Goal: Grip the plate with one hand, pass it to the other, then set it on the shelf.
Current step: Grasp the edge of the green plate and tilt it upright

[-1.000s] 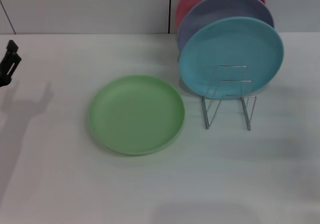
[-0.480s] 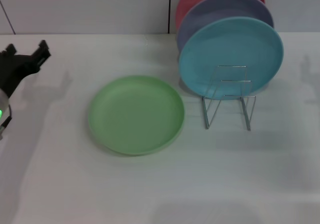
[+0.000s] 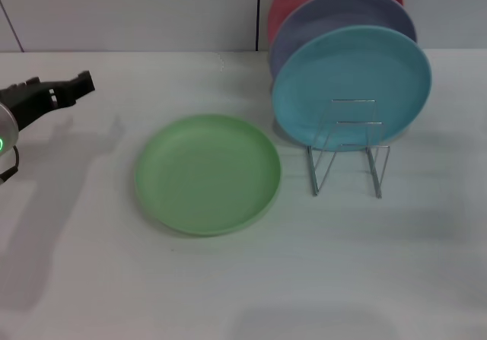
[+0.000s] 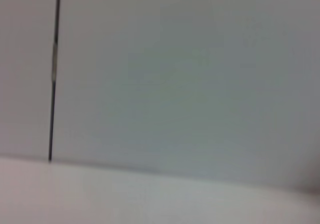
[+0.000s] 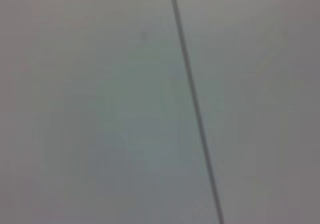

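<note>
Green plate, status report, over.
Left gripper at table's left edge, clear of the green plate. Plate flat on table, ungripped. Rack front slot free.

The left gripper (image 3: 80,84) is matte black with a blunt dark tip and small gaps through its body, behind which sits a rounded light-grey housing bearing a small glowing green light and a thin dark cable.

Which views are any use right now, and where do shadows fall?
Head view: sharp enough; left pincer throws a soft shadow on the table left of the green plate. Both wrist views: only a blank wall and a seam, plus a strip of table in the left one.
</note>
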`<action>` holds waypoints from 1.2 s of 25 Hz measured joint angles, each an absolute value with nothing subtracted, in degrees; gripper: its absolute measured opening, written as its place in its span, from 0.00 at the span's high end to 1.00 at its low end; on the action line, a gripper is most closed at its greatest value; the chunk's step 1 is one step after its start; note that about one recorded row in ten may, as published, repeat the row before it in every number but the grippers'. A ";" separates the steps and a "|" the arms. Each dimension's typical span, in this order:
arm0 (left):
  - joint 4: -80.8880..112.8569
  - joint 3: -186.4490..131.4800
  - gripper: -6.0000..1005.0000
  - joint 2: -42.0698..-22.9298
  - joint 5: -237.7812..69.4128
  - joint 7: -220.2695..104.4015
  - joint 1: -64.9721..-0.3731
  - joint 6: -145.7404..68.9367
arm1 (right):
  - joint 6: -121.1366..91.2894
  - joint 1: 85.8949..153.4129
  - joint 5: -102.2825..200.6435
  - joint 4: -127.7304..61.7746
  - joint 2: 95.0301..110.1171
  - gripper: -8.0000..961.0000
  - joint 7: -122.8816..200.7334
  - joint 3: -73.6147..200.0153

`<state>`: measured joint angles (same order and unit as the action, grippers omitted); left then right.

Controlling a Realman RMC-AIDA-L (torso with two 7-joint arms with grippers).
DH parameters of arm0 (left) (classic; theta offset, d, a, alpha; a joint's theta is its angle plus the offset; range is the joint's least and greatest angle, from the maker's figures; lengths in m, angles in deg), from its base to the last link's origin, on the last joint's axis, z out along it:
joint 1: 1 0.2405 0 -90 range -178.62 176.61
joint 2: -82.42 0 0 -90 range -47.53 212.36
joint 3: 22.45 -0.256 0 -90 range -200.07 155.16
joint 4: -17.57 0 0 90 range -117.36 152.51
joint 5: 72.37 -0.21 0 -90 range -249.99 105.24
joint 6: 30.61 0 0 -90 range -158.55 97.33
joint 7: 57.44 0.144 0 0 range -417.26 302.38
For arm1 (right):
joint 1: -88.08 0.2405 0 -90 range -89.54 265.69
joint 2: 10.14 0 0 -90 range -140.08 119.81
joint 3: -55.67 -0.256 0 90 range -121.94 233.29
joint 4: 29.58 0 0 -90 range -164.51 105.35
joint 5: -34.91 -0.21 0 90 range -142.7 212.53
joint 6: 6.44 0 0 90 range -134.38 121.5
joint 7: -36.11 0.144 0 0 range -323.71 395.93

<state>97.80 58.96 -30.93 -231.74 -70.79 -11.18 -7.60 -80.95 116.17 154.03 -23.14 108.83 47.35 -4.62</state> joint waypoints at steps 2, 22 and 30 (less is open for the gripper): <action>99.39 59.91 0.14 -31.35 -231.27 -69.62 -11.48 -3.75 | -80.94 116.02 153.60 -23.15 108.79 0.52 47.36 -4.62; 99.37 72.29 0.14 -35.61 -224.06 -54.82 -24.86 31.57 | -80.90 116.75 153.21 -25.53 108.26 0.52 47.46 -4.62; 90.47 73.00 0.14 -35.79 -224.24 -55.38 -29.97 31.66 | -80.88 116.55 153.21 -25.68 108.24 0.52 47.46 -4.62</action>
<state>90.47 73.00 -35.79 -224.24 -55.38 -29.97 31.66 -80.88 116.55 153.21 -25.68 108.24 47.46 -4.62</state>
